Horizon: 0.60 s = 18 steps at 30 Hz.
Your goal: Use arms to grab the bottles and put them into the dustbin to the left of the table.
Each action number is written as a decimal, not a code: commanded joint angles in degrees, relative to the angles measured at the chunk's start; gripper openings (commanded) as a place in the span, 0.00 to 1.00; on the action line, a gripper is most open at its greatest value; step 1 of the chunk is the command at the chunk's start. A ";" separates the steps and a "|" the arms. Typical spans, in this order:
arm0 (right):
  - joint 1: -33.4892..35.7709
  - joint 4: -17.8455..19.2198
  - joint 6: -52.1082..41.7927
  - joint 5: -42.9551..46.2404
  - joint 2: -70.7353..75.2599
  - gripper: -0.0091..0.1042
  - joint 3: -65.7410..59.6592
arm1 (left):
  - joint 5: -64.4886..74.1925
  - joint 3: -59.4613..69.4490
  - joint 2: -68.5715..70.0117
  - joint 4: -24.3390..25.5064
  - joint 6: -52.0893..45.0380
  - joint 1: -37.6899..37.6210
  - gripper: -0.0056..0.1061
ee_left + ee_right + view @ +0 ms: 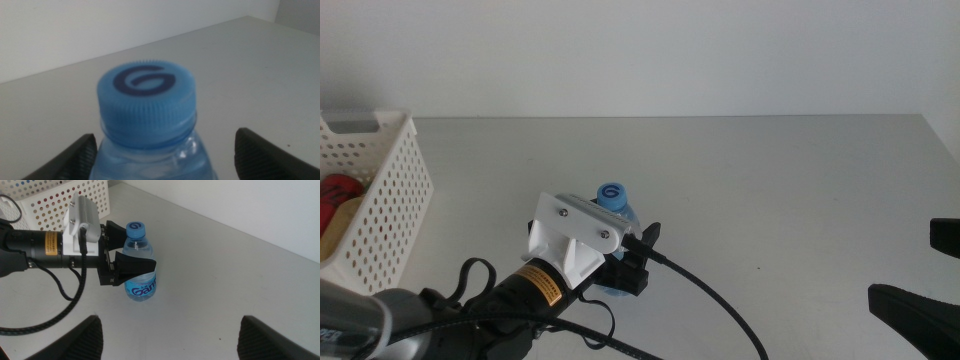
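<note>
A clear water bottle point(612, 194) with a blue cap point(147, 97) stands upright on the grey table point(790, 170). My left gripper point(622, 252) is open around it, with one black jaw on each side of the bottle's body point(140, 282) and a gap still showing in the left wrist view. The white perforated dustbin point(382, 195) sits at the table's left and holds a red can point(338, 190) and a pale-yellow bottle point(344, 226). Near the front right of the table, my right gripper point(930, 268) waits open, holding nothing.
A black cable point(720, 300) runs from the left wrist across the table's front. The dustbin's wall point(60, 195) stands close behind the left arm. The table's back edge meets a white wall.
</note>
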<state>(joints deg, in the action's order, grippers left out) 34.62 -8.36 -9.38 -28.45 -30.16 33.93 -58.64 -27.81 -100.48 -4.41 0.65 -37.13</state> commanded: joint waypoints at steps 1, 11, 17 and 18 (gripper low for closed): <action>-0.33 -0.04 -0.63 3.82 -0.18 0.91 1.55 | -7.38 -2.06 -0.70 -0.91 2.20 -0.05 0.89; -0.33 -0.10 -0.63 3.82 -0.18 0.91 1.55 | -14.33 -3.69 -8.58 -1.84 4.21 -0.05 0.89; -0.33 -0.10 -0.63 3.82 -0.18 0.91 1.55 | -14.59 -3.69 -8.58 -2.23 2.50 -0.05 0.87; -0.33 -0.10 -0.63 3.82 -0.18 0.91 1.55 | -15.10 -3.69 -8.58 -2.35 2.50 -0.05 0.84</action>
<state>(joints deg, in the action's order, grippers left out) 34.62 -8.36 -9.38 -28.50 -30.16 33.93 -65.02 -30.51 -111.40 -6.01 3.27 -37.13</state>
